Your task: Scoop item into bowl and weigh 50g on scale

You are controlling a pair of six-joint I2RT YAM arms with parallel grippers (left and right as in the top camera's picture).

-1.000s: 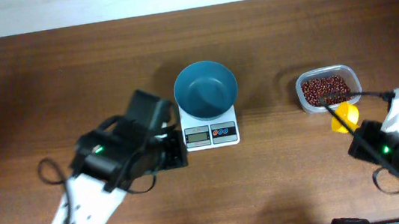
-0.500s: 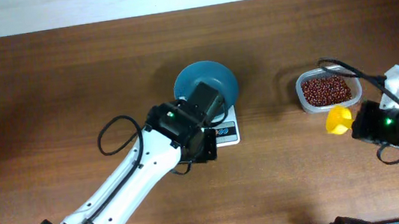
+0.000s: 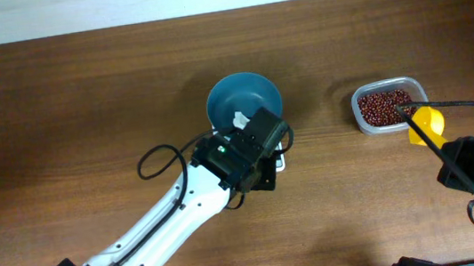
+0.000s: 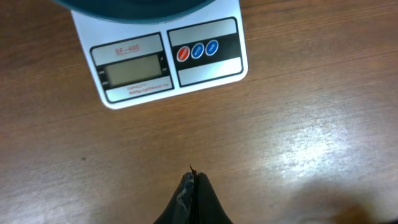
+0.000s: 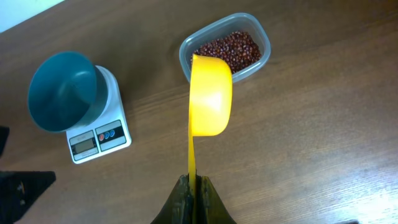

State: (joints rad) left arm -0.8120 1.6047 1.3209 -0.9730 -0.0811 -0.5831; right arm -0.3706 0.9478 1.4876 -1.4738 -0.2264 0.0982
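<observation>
The teal bowl (image 3: 244,105) stands on the white scale (image 4: 158,59), whose display is blank. My left gripper (image 4: 194,177) is shut with nothing in it, hovering over the wood just in front of the scale's display and buttons. In the overhead view its wrist covers most of the scale. The dark red-brown beans (image 5: 227,50) fill a clear tub (image 3: 386,105) at the right. My right gripper (image 5: 194,180) is shut on the thin handle of a yellow scoop (image 5: 210,93), held edge-on at the tub's near right corner (image 3: 426,122). No beans show in the scoop or in the bowl (image 5: 62,90).
The brown wooden table (image 3: 82,106) runs to a pale wall along the back edge. A black cable (image 3: 164,159) loops off the left arm. The right arm's cable (image 3: 458,105) crosses over the right part of the tub.
The left arm swung right from the scale's left side to the scale's front, and its jaws closed. The right gripper shifted the scoop slightly right and back, beside the tub.
</observation>
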